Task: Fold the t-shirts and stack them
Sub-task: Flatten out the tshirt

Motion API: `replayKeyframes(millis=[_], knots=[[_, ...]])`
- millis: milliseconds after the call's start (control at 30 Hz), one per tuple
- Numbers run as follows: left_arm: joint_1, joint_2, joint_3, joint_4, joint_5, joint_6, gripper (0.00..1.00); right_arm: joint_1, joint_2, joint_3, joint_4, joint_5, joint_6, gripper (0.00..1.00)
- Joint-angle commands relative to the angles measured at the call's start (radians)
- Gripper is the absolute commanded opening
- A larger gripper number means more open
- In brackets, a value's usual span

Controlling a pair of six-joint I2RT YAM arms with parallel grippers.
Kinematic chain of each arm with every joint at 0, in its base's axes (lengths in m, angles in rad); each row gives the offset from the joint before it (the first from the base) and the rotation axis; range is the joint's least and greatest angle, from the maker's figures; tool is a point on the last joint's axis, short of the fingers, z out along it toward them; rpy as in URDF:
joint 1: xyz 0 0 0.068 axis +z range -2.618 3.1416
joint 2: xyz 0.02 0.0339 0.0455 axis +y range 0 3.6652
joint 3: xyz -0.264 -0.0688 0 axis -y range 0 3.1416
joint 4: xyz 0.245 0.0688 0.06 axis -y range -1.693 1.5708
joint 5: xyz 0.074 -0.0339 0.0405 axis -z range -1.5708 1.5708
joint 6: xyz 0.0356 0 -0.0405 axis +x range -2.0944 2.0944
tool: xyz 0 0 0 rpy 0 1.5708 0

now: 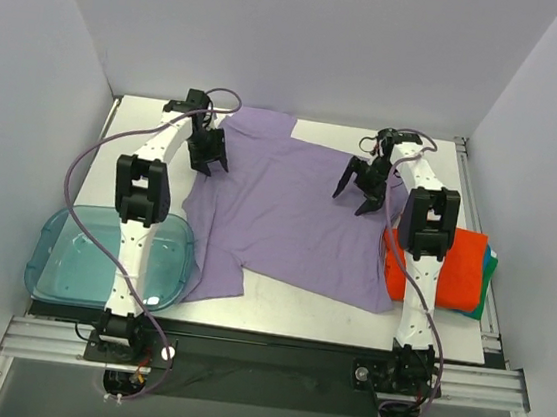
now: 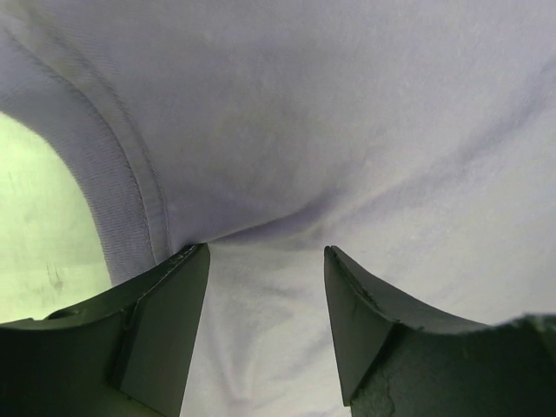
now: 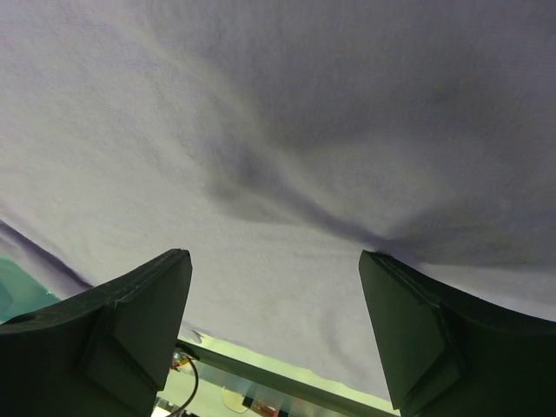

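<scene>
Lavender t-shirt (image 1: 288, 210) looks limp and light; I'd pinch its far edge; left fingers (image 2: 165, 321) and right fingers (image 3: 130, 321) spread, grasping nothing.

The left arm (image 1: 130, 252) and right arm (image 1: 416, 295) have white links, black joints (a lilac cable (image 1: 71, 177) loops beside each) and black wedge-shaped fingers (image 2: 165, 330)

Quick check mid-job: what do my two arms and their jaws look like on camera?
The left arm and right arm are built alike: white links joined by black housings. The jaws are black and wedge-shaped, two per arm. A thin grey-purple cable runs from each base up to the wrist.
</scene>
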Motion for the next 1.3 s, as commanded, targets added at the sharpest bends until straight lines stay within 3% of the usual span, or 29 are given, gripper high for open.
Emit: replayKeyframes(millis=[0, 267, 533, 833, 1133, 1267], knots=[[0.006, 0.099, 0.122, -0.006, -0.016, 0.045, 0.66, -0.028, 0.070, 0.084, -0.051, 0.081, -0.009, 0.81], [0.003, 0.153, 0.169, 0.157, 0.108, 0.048, 0.66, -0.079, 0.157, 0.247, -0.099, 0.049, 0.044, 0.80], [-0.010, 0.075, 0.143, 0.318, 0.223, 0.010, 0.66, -0.085, 0.142, 0.300, -0.051, -0.054, 0.036, 0.80], [-0.019, -0.178, -0.083, 0.347, 0.133, -0.036, 0.67, -0.042, -0.019, 0.154, 0.023, -0.112, -0.027, 0.81], [-0.034, -0.298, -0.388, 0.278, 0.070, -0.075, 0.67, 0.031, -0.176, -0.126, 0.029, -0.060, -0.082, 0.81], [-0.033, -0.291, -0.437, 0.260, 0.059, -0.058, 0.67, 0.060, -0.197, -0.202, 0.032, -0.028, -0.079, 0.81]])
